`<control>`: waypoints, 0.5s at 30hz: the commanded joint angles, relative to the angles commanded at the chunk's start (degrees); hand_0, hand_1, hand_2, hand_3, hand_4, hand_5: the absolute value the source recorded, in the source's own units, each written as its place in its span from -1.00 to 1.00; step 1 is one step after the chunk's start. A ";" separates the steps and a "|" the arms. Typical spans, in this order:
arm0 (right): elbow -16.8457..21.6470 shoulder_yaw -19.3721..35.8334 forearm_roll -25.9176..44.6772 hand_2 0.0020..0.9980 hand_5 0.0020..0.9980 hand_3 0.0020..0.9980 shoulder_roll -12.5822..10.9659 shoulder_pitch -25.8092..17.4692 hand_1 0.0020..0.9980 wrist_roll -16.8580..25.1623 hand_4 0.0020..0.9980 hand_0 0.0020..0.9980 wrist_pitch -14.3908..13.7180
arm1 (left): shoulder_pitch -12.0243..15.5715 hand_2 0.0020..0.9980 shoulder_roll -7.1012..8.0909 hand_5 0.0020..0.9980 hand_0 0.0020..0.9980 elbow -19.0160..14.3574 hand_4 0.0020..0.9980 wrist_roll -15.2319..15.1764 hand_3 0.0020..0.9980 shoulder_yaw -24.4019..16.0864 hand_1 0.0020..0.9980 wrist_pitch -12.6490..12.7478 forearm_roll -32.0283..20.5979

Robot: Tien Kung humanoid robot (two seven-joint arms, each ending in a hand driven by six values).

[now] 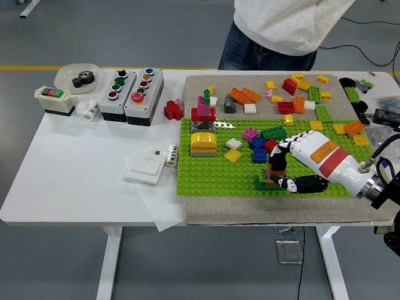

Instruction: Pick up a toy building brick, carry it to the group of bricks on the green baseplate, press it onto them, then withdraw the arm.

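The green baseplate [212, 175] lies on a grey mat. My right hand [282, 169] comes in from the right and rests low over the plate's front right part. Its fingers [281, 150] and thumb [292, 184] are curled around a reddish-brown brick [277, 164]. The reddish-brown brick sits on top of a small group with a green brick [261, 184] and a brown piece [270, 177] near the plate's front edge. A cluster of blue, red, green and magenta bricks [261, 142] stands just behind the hand. The left hand is out of view.
Several loose bricks [294, 94] lie on the mat behind the plate. A red and magenta tower [203, 112] and a yellow stack [203, 144] stand on the plate's left. Button boxes [131, 87] and a white switch plate [145, 167] sit on the left. A person [281, 31] stands at the far side.
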 joint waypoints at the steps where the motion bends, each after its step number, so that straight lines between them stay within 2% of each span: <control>1: 0.01 0.00 -0.02 0.10 -0.16 0.05 0.00 -0.01 -0.03 -0.01 0.42 -0.15 0.00 | 0.00 0.29 0.00 0.35 -0.03 0.00 0.20 0.00 0.16 0.00 0.16 0.00 -0.01; 15: 1.11 0.63 -1.44 0.09 -0.16 0.05 -0.07 -0.61 -0.05 -0.64 0.43 -0.19 0.27 | -0.05 0.29 0.05 0.35 -0.03 -0.03 0.20 -0.03 0.16 0.19 0.16 0.07 -0.16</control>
